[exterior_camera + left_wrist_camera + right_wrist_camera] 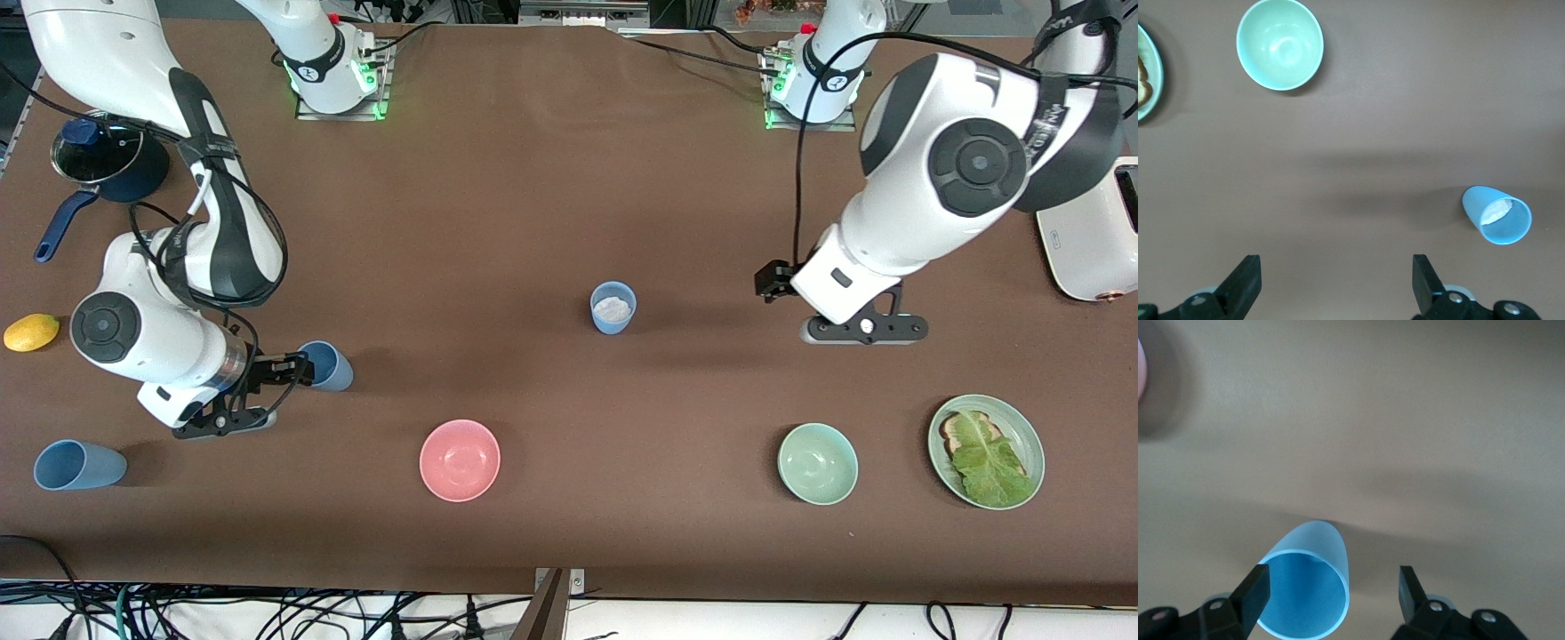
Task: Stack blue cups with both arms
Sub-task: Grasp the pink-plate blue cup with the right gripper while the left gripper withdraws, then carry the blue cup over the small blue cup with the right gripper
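Observation:
Three blue cups are in view. One (326, 365) stands upright toward the right arm's end of the table. My right gripper (296, 366) is open above it. In the right wrist view this cup (1313, 550) appears between the fingers of the right gripper (1333, 573); one finger (1257, 588) appears over the rim and the other stands apart. A second cup (78, 465) stands upright nearer the front camera. The third cup (613, 307) stands upright mid-table with something white inside. My left gripper (770, 281) hangs open and empty over bare table beside it, and the left wrist view shows that cup (1496, 215) off to one side of the left gripper (1335, 267).
A pink bowl (460, 460) and a mint-green bowl (817, 463) sit near the front edge, beside a green plate (1034, 442) of toast and lettuce. A navy saucepan (111, 158) and a lemon (31, 332) are at the right arm's end. A white toaster (1098, 240) stands at the left arm's end.

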Controlling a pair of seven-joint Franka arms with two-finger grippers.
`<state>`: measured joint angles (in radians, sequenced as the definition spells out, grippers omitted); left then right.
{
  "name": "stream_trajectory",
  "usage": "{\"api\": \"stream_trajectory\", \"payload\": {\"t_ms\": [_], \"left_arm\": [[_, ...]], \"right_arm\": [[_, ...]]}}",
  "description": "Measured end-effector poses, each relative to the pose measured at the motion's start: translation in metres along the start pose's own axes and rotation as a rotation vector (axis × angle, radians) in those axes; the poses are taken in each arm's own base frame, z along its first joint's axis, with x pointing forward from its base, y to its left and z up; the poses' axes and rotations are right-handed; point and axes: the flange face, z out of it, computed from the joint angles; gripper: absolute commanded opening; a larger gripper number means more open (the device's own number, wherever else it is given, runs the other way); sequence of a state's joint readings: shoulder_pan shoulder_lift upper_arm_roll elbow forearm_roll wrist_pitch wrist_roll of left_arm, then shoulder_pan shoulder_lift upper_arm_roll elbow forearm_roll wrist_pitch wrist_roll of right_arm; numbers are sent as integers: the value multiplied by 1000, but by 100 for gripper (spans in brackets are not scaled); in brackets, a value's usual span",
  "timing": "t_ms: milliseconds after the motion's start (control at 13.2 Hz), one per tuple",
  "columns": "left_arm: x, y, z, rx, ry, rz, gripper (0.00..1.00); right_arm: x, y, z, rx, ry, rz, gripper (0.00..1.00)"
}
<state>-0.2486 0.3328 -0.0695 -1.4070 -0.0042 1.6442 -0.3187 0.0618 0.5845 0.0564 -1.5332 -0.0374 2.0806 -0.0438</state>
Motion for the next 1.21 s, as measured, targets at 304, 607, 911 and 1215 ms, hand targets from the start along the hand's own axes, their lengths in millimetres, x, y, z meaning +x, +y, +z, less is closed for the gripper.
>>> {"api": "stream_trajectory", "payload": {"t_ms": [304,607,911,1215], "left_arm": [[6,-36,-6,-4,-2,53,100],[14,-104,-16,-13,-8,130,100],[12,-163,-27,-21,-7,201,100],[10,-186,-31,-25,-5,235,100]], "right_arm": [[-11,-1,0,-1,-14,-1,68],[-22,2,25,-3,-9,4,64],[-28,4,39,-3,-15,6,34],[-28,4,39,-3,-13,7,9]]}}
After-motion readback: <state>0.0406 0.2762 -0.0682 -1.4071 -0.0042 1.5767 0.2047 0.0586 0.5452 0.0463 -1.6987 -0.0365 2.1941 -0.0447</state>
